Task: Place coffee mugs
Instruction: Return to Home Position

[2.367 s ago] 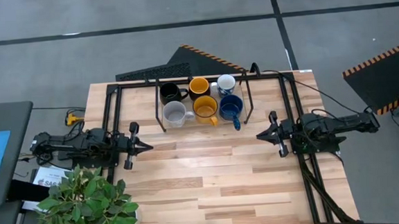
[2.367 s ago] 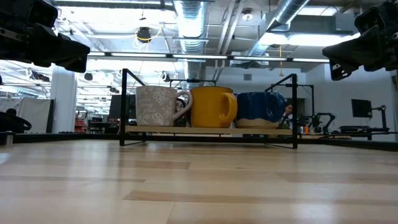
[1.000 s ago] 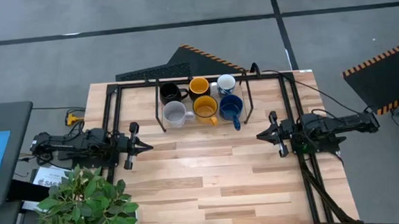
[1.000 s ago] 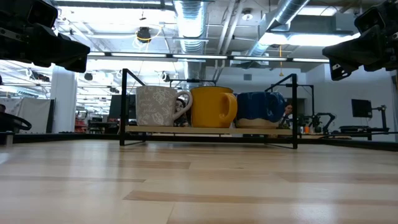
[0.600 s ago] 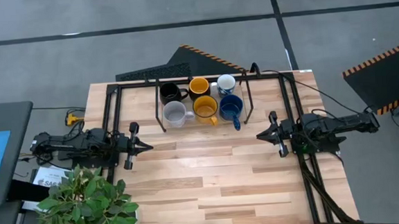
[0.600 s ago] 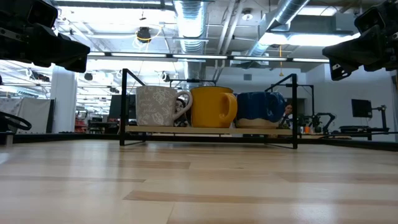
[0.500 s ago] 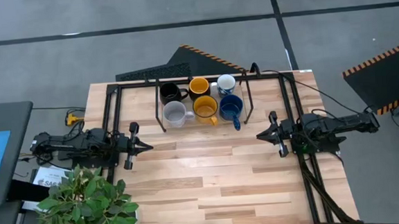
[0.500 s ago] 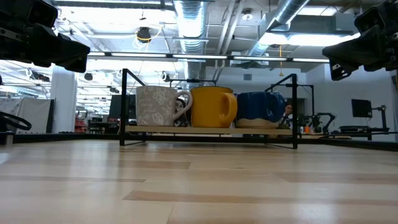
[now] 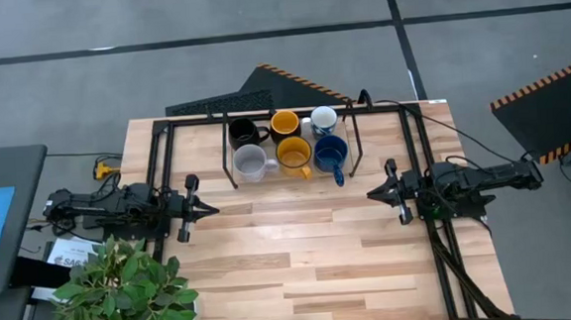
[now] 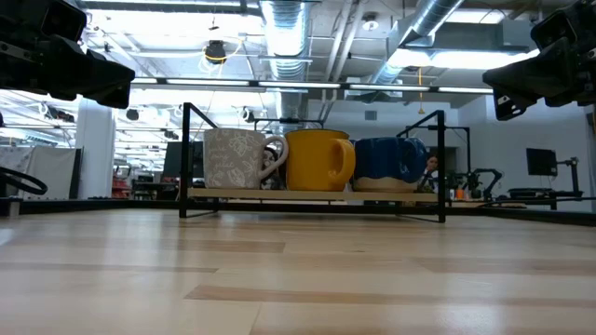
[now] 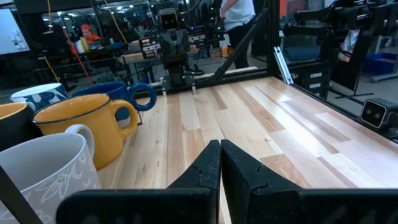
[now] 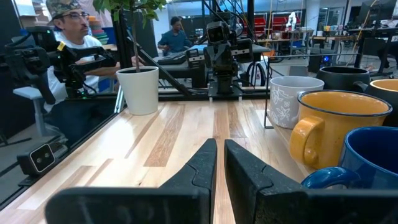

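Six coffee mugs stand upright in two rows inside a black wire rack (image 9: 229, 161) at the table's far middle. The far row has a black mug (image 9: 244, 133), a yellow one (image 9: 284, 123) and a white one (image 9: 324, 119). The near row has a grey mug (image 9: 250, 162), a yellow one (image 9: 293, 155) and a dark blue one (image 9: 330, 154). My left gripper (image 9: 212, 210) waits at the table's left side, level, shut and with nothing in it. My right gripper (image 9: 372, 192) waits at the right side, level, its fingers (image 12: 205, 163) shut but for a thin slit, nothing between them. Both point toward the table's middle.
A potted plant (image 9: 125, 289) stands at the near left corner. Black frame rails (image 9: 156, 158) run along the table's left and right sides. Bare wood (image 9: 301, 248) lies between the grippers and toward the near edge. A person (image 12: 68, 28) sits beyond the table's left side.
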